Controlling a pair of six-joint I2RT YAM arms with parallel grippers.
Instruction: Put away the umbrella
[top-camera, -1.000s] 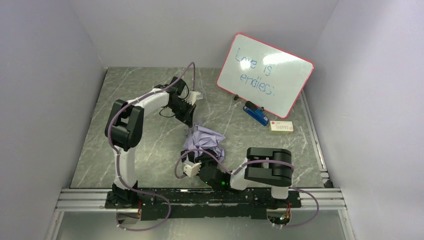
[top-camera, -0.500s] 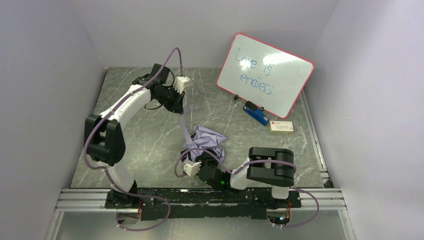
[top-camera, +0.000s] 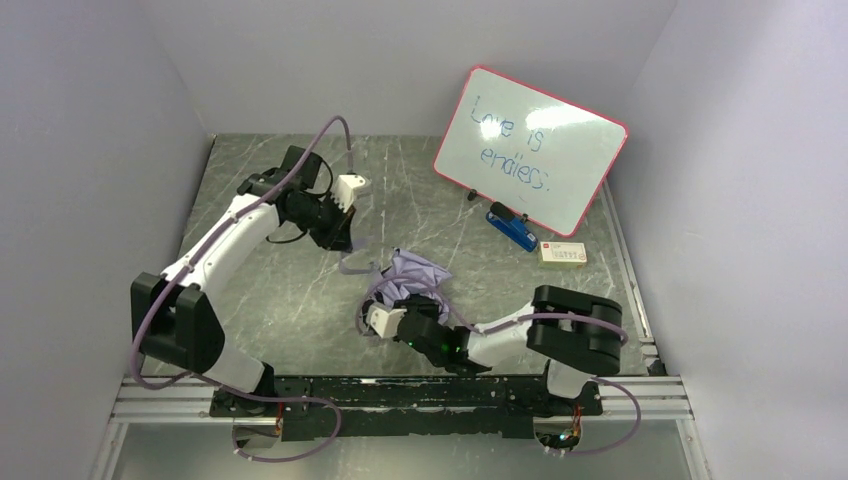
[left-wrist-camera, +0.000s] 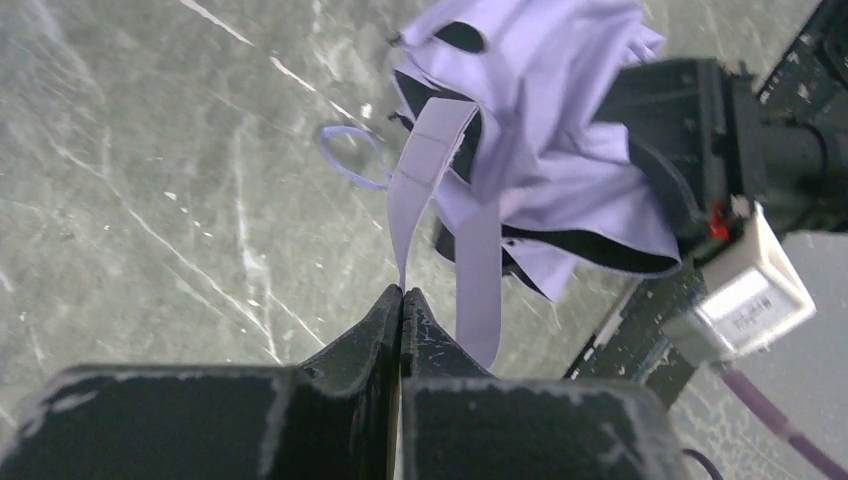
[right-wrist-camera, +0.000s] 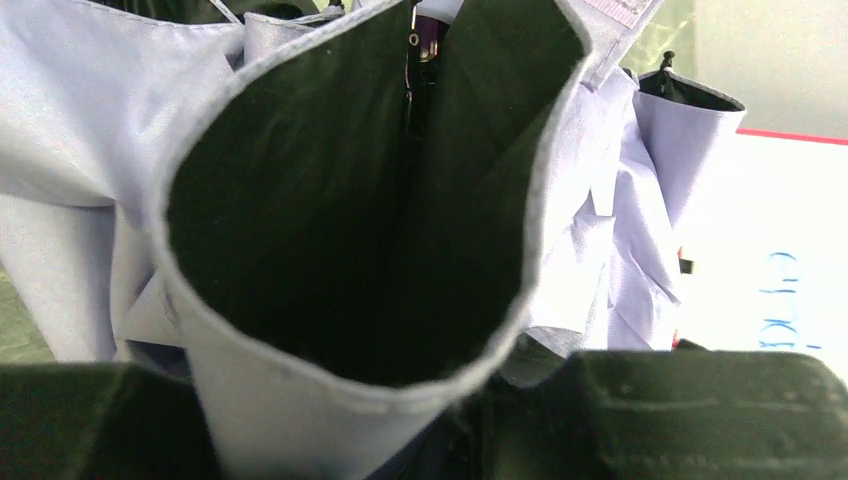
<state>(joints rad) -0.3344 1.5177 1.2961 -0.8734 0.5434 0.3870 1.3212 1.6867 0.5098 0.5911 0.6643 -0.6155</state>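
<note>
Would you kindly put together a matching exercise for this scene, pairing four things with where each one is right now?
Things:
1. umbrella strap
2. umbrella canopy
3. whiteboard
4. blue object

Places:
A. propped up at the far right of the table
B. pinched in the left arm's shut jaws
C. lying on the table by the whiteboard's lower edge
D. bunched in the right arm's jaws

Pairs: 1-B, 2-D, 3-A, 4-C.
</note>
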